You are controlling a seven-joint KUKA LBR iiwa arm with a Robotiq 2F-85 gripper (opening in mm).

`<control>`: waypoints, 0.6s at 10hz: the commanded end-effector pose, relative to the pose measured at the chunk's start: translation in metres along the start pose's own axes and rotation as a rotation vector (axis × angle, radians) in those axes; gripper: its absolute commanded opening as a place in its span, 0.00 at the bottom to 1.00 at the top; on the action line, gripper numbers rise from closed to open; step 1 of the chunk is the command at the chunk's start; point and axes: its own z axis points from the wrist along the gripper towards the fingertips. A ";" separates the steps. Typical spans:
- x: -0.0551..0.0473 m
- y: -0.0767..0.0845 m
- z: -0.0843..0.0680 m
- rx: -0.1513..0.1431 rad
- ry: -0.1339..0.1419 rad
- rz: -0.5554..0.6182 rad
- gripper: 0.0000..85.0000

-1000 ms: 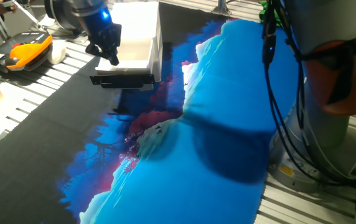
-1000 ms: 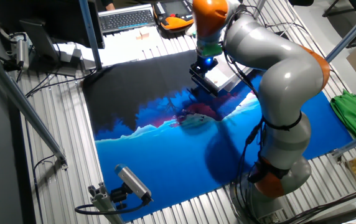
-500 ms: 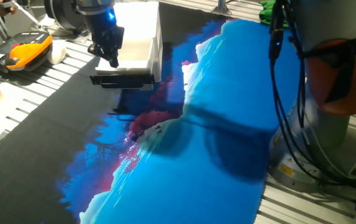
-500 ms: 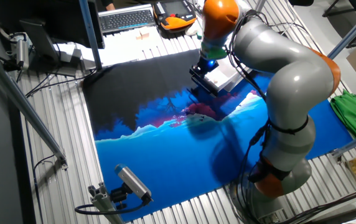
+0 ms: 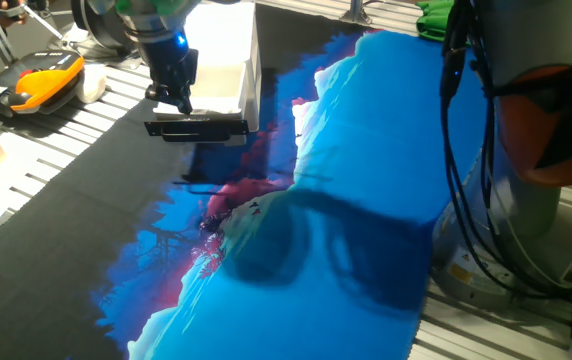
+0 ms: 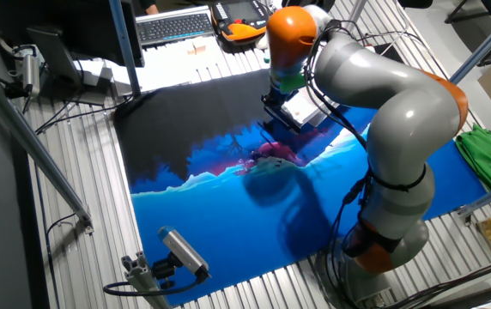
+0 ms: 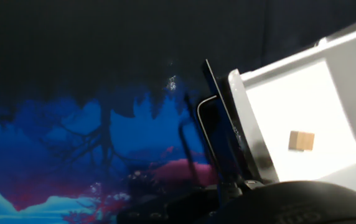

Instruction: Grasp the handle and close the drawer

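Observation:
The drawer (image 5: 218,86) is a white tray that stands pulled out of the white cabinet (image 5: 228,28) at the table's back. The handle (image 5: 196,127) is a black bar across its front. My gripper (image 5: 173,97) hangs over the drawer's left front corner, just above and behind the handle. Its black fingers look close together, and I cannot tell whether they are open. In the other fixed view my gripper (image 6: 276,94) is over the handle (image 6: 281,117). The hand view shows the handle (image 7: 220,127) as a slanted black bar, with a small wooden cube (image 7: 302,140) in the drawer (image 7: 327,93).
A blue and black printed cloth (image 5: 346,230) covers the table. An orange-black device (image 5: 41,80) and a keyboard (image 6: 172,26) lie at the table's back edge. The arm's base (image 6: 383,232) and cables (image 5: 456,150) stand at the table's side.
My gripper has come down a little and closer to the drawer's front and the handle. The arm's elbow has swung. The drawer has not moved.

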 end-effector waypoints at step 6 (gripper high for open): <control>-0.001 0.001 0.002 -0.098 -0.049 -0.257 0.00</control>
